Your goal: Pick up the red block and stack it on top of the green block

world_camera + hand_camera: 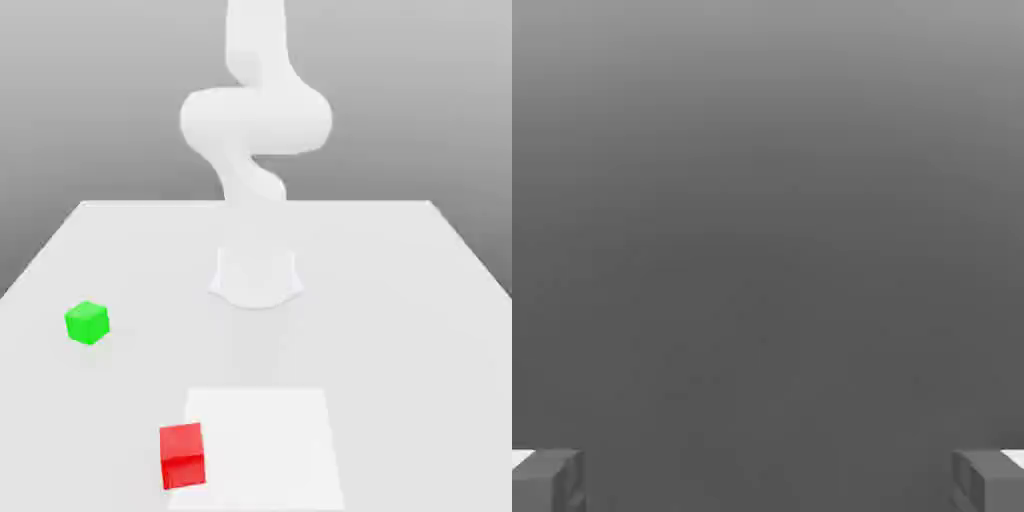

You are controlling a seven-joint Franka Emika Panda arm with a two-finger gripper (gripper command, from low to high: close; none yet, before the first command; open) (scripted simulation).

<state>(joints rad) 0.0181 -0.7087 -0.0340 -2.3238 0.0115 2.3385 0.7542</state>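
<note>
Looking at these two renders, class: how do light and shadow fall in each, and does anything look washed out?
Exterior view: flat, even light; the white arm nearly blends into the pale table; the red block and green block stay vivid, with only faint shadows. Hand view: a smooth grey gradient, darker toward the fingertips, without glare.

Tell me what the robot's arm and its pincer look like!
The arm is plain white and smooth, built from fat rounded pieces that curve like a bent tube, and it stands on a round white base on the pale table. No cables or markings show on it. The pincer has two blocky grey fingertips with a bit of white at their outer edges.
</note>
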